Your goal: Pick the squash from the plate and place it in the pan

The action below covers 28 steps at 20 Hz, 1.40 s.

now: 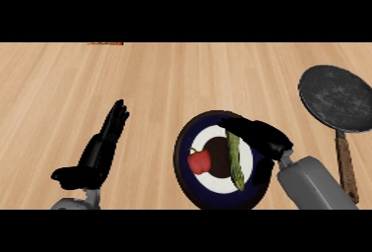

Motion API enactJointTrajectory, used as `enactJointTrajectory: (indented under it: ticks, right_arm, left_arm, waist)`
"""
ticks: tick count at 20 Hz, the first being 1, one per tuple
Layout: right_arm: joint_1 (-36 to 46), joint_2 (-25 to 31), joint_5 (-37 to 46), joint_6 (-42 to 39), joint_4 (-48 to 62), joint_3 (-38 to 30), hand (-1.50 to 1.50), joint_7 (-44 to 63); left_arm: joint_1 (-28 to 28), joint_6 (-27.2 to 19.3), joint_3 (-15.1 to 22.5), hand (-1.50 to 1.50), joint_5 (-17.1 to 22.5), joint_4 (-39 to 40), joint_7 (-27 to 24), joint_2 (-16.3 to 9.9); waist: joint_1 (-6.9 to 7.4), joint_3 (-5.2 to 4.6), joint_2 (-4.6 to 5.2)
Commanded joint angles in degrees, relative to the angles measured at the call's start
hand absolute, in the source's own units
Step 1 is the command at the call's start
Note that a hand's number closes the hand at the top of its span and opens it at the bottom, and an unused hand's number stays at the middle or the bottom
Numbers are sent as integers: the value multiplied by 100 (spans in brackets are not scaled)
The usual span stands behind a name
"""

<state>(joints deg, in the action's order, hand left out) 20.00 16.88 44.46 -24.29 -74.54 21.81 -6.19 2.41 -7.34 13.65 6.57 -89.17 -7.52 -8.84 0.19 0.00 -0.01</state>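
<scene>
We see the squash (234, 160) lying on the plate (186, 167) beside a red pepper (200, 161). Right hand (256, 133) sits over the squash's top end, fingers curled at it; grasp unclear. Left hand (102, 145) rests open at left. Pan (335, 98) at right, well apart.

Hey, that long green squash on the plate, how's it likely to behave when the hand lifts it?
The squash looks long, thin and slightly curved, so it would probably stay stiff but might swing if held near one end. Its rounded sides suggest it may roll on the plate. The right hand is over its far end.
</scene>
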Motion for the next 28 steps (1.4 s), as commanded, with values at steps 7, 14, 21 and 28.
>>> enactJointTrajectory:
  ticks: [7, 14, 21, 28]
  right_arm:
    - [244, -582, 733, 44, 879, -203, -150, -79]
    - [497, -654, 1394, 496, 1681, 266, 150, -797]
    - [239, -609, 1680, 1080, 1777, 127, 150, -1074]
    - [276, -518, 1542, 1820, 1574, -495, 150, -1458]
  left_arm:
    - [16, 260, -184, 0, -245, 135, -6, 245]
    - [190, 234, -334, 0, -271, 5, 180, 252]
    - [-109, 512, -446, 0, -252, 140, -122, 144]
    - [-330, 415, -375, 0, -315, -410, 146, 240]
  waist:
    - [-2, 0, 1]
    - [8, 1, 4]
    - [-14, 0, 0]
    - [0, 2, -11]
